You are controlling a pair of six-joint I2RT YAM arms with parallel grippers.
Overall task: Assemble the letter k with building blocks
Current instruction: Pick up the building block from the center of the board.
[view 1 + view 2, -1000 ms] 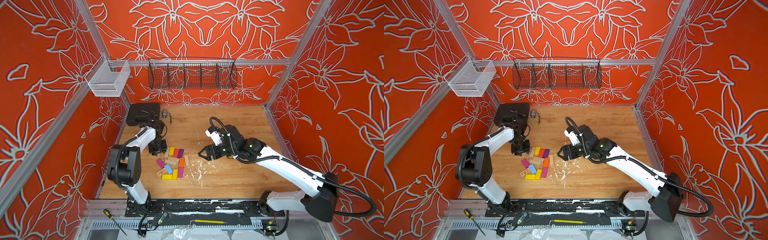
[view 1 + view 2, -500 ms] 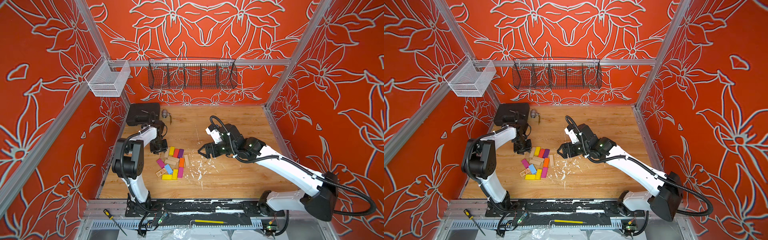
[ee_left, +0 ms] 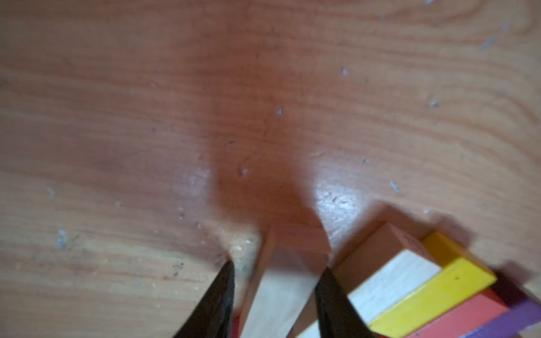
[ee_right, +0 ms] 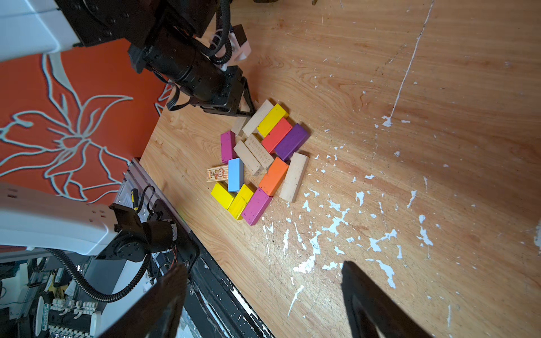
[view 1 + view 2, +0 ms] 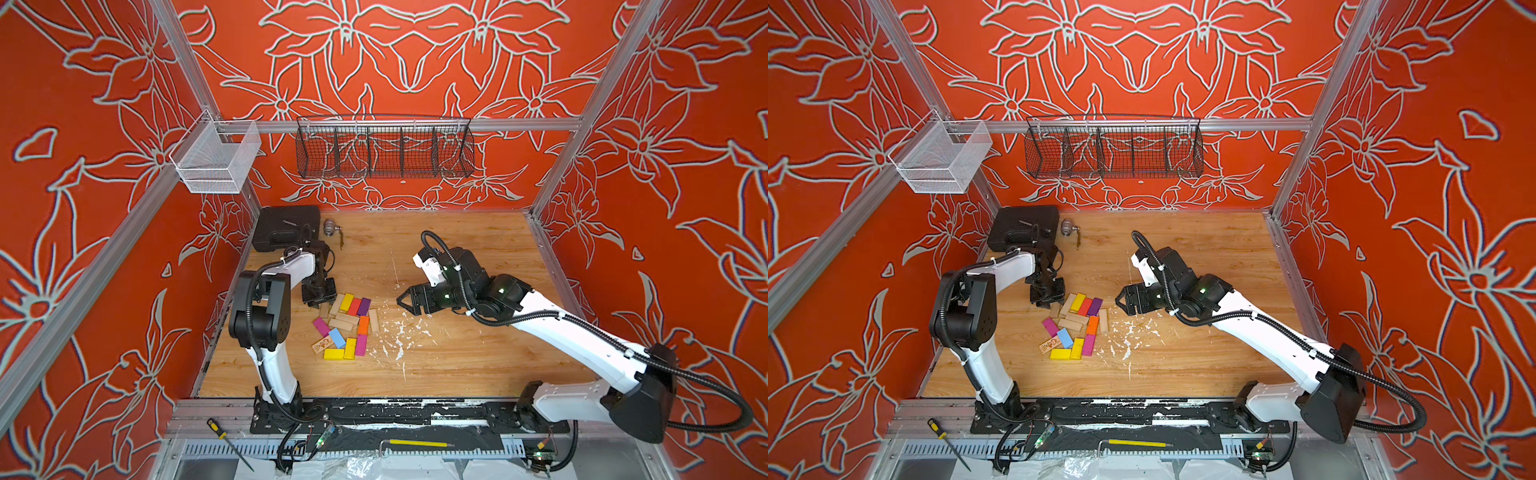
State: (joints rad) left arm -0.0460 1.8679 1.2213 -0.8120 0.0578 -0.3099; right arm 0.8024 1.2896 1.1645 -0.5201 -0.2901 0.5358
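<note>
Here, in both top views, the small flat rectangular wooden building blocks [image 5: 347, 328] [image 5: 1075, 328], some plain and some painted, lie bunched on the light wooden tabletop [image 5: 457, 357]. They sit near its left edge, about midway between front and back. The black left gripper [image 5: 320, 297] points down at the cluster's far left corner, over a short plain wood block [image 5: 324, 309]. The black right gripper [image 5: 404, 300] hangs over the tabletop's middle, just right of the cluster and apart from it, jaws spread.

In the left wrist view, the left gripper [image 3: 278, 266] straddles the plain wood block [image 3: 278, 295]. One finger [image 3: 330, 298] lies against the block's side and the other shows a thin gap, so I cannot tell whether it is clamped. A yellow block [image 3: 433, 289] lies just beside, with another plain one between.

In the right wrist view, the right gripper [image 4: 263, 264] stands wide open with nothing between its fingers. The building blocks [image 4: 257, 161] lie well ahead of it, past scattered white flecks [image 4: 336, 222].
</note>
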